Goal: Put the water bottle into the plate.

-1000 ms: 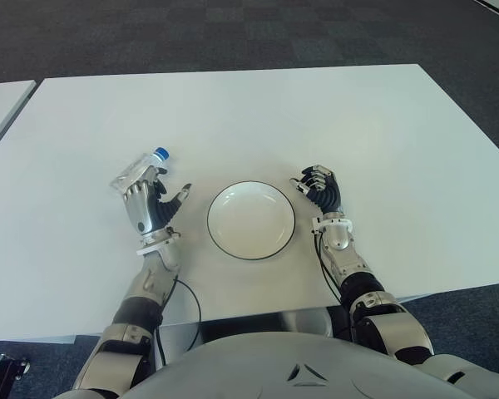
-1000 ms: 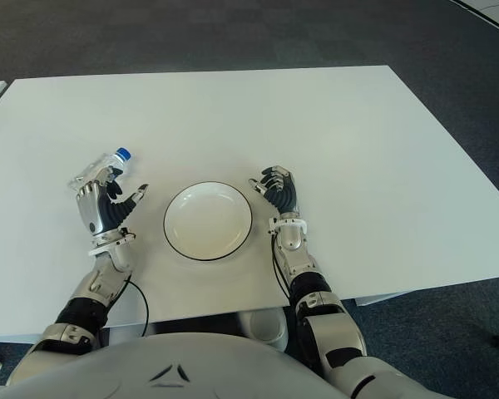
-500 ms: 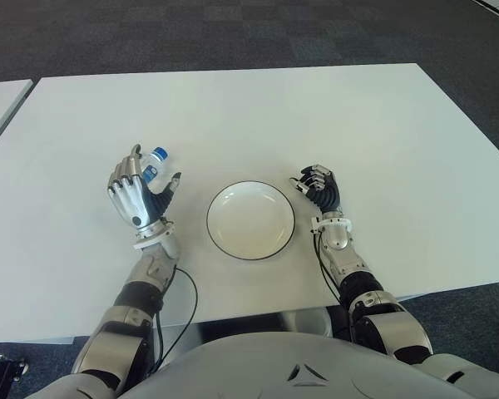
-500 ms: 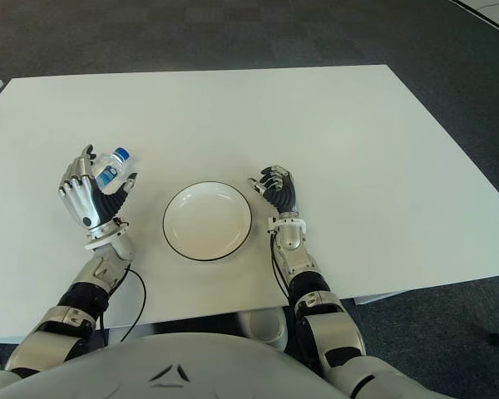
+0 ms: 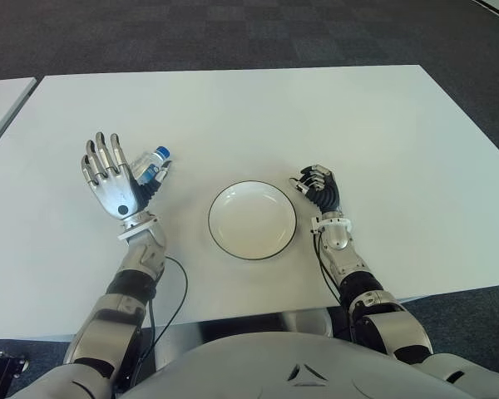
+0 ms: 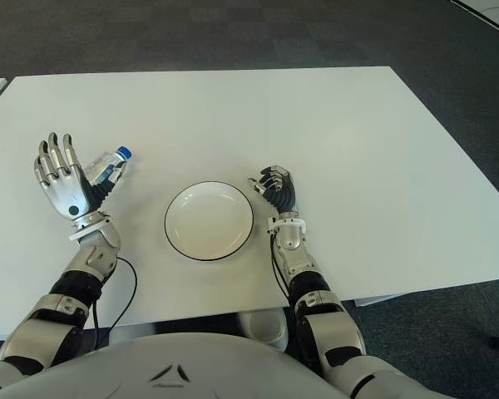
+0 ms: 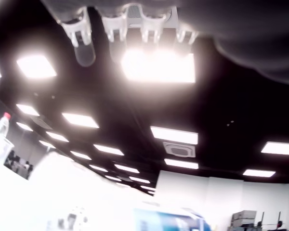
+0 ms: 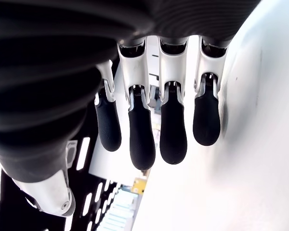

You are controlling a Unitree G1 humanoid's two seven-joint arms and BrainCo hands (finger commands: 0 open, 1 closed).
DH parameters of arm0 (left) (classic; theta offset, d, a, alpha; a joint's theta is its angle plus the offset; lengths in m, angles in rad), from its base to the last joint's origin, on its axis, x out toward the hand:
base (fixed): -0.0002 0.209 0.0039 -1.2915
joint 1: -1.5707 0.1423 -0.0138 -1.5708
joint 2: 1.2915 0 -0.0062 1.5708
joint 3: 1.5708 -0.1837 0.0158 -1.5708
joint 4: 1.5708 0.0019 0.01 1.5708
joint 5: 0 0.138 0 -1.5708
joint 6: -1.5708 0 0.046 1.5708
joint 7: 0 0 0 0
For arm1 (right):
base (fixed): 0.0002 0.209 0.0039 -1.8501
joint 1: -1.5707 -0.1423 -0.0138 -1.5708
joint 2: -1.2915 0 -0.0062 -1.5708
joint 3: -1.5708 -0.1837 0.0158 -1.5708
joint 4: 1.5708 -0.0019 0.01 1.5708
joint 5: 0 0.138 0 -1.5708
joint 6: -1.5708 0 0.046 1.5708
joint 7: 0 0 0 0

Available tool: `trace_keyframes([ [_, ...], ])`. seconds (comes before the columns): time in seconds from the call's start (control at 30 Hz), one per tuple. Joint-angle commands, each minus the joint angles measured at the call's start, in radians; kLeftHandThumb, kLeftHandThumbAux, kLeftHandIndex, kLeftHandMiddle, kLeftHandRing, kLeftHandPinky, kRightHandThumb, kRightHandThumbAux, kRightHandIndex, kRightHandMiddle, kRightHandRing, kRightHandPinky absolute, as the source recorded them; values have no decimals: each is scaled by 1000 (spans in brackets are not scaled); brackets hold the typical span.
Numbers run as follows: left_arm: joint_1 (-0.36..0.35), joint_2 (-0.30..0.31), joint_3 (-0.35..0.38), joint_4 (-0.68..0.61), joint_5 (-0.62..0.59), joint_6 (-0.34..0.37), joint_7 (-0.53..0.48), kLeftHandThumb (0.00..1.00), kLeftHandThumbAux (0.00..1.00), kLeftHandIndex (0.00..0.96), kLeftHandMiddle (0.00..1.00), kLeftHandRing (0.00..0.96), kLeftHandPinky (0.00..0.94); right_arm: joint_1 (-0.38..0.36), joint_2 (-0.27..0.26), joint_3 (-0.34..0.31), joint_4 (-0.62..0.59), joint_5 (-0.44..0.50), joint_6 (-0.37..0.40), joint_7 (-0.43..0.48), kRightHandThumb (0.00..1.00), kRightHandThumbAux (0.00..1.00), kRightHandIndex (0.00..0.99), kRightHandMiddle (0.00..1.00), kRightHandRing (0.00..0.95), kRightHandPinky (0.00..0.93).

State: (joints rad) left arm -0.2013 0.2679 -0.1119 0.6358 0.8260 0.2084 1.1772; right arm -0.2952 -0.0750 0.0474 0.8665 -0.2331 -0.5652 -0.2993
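The clear plastic water bottle with a blue cap (image 5: 152, 165) lies on the white table (image 5: 316, 116), just beside the left hand (image 5: 110, 179), whose fingers are spread and hold nothing. Wrap the fingers around the bottle's body before lifting, then carry it to the white round plate with a dark rim (image 5: 252, 220). The right hand (image 5: 318, 188) shows beside the plate's right edge, fingers curled, empty.

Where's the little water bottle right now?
The water bottle lies on the white table, on the robot's left, just beyond the thumb side of its open left hand and left of the plate.
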Motion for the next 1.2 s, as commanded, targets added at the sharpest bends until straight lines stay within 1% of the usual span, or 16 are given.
trace_keyframes([
  [0.03,-17,5,-15,-27,-1,74,-69,492,143,0,0,0,0,14,8,-2,24,6,23,0,706,729,430,580,595,601],
  [0.2,-24,23,-32,-38,2,121,-125,507,110,0,0,0,0,16,11,-2,19,7,21,-1,707,729,431,580,595,604],
  [0.3,-49,55,-40,39,-14,88,-145,512,99,0,0,0,0,16,12,-1,19,8,18,1,707,729,431,583,598,610],
  [0.4,-67,70,-45,94,-25,64,-150,515,95,0,0,0,0,15,12,-1,19,7,16,2,707,729,431,584,599,614],
  [0.53,-83,85,-69,119,-21,71,-202,516,90,0,0,0,0,14,10,0,18,4,15,0,708,728,431,588,604,620],
  [0.73,-124,102,-103,200,-32,69,-272,488,82,0,0,0,0,12,10,3,21,-2,16,-8,708,728,431,587,604,613],
  [0.83,-182,111,-137,347,-41,32,-349,463,85,0,0,0,0,11,10,4,22,-5,14,-14,707,728,431,588,605,613],
  [0.93,-213,116,-161,435,-49,3,-390,442,94,0,0,0,0,11,10,6,24,-8,11,-21,707,728,431,590,606,615],
  [0.97,-219,121,-179,459,-45,-4,-430,437,96,0,0,0,0,11,8,9,26,-13,5,-29,707,728,431,590,607,616],
  [1.07,-227,133,-222,495,-37,-20,-515,422,117,0,0,0,0,10,6,15,30,-27,-5,-48,707,728,431,596,610,621],
  [1.2,-232,142,-255,502,-43,-30,-565,429,137,0,0,0,0,9,4,18,31,-30,-10,-57,707,728,432,603,613,626],
])
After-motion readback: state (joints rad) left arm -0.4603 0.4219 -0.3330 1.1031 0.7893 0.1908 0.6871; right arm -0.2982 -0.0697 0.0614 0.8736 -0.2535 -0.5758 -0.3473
